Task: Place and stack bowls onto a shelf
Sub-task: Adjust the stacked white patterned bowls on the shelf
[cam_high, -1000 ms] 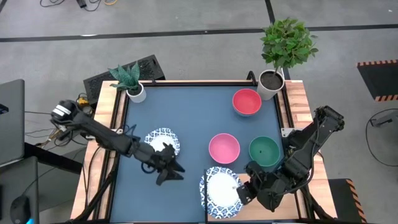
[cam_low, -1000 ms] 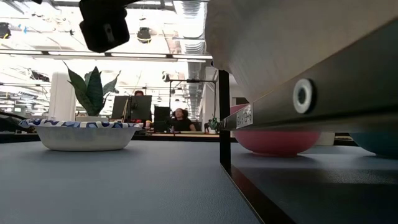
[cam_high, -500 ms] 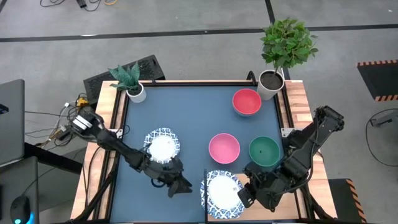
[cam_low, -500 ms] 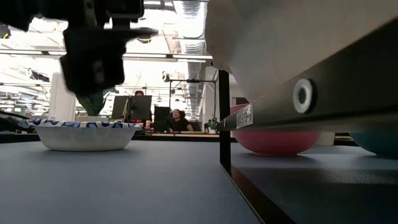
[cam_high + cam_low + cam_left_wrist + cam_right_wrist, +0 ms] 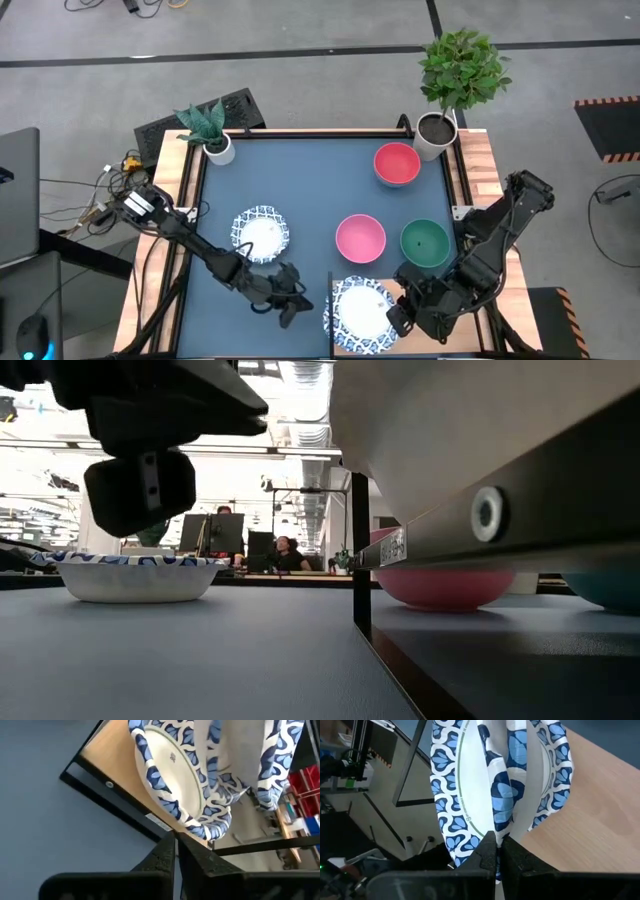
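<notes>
Two or three white bowls with blue patterned rims sit stacked on the light wood shelf at the table's near edge. My right gripper is shut on the top one, at the stack's right side. My left gripper is shut and empty, just left of the shelf's dark edge, low over the blue tabletop. Another white and blue bowl stands on its base on the table behind it. The pink bowl, green bowl and red bowl also stand on the table. My right gripper pinches the top bowl's patterned rim between its two fingers, one finger inside the bowl and one outside. The fingers come from the table's right side, slanting down. The bowl sits nested in the patterned bowl below it, over the shelf board.
Two white plant pots stand at the far corners, left and right. Between the lone patterned bowl and the pink bowl lies bare blue tabletop. In the low view the shelf's frame fills the right half.
My left gripper has moved from over the lone patterned bowl toward the table's near edge and right, toward the shelf, and come lower. Its fingers have shut with nothing between them. That bowl stays on the table.
</notes>
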Motion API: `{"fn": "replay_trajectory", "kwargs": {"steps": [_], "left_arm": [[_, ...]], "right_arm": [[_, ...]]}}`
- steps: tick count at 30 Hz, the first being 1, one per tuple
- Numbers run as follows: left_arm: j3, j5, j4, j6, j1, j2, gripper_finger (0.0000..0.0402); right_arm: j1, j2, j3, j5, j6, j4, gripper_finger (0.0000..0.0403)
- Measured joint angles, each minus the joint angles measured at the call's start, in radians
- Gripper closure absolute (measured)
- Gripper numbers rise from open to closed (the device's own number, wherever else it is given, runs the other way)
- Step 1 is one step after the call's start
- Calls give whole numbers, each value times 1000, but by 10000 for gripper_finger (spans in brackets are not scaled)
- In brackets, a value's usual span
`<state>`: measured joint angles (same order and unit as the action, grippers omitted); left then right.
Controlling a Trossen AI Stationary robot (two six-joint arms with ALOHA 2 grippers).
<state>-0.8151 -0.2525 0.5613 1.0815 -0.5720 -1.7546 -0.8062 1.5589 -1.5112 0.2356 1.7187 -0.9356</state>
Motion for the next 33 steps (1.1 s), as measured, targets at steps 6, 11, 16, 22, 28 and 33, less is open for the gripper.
{"fn": "replay_trajectory", "kwargs": {"steps": [6,11,16,22,28,33], "left_arm": [[-11,-57,-10,18,0,0,401],[-15,-87,-18,26,0,1,401],[-89,-116,-105,-21,0,1,401],[-152,-139,-234,-57,-3,-14,402],[-151,-100,-151,28,-15,-116,401],[-204,-82,-95,30,-16,-173,401]], "right_arm": [[0,0,0,0,-1,0,377],[0,0,0,4,-1,0,377],[0,0,0,8,-2,1,377],[0,0,0,10,-14,0,377],[0,0,0,10,-26,-2,377],[0,0,0,10,-26,-2,376]]}}
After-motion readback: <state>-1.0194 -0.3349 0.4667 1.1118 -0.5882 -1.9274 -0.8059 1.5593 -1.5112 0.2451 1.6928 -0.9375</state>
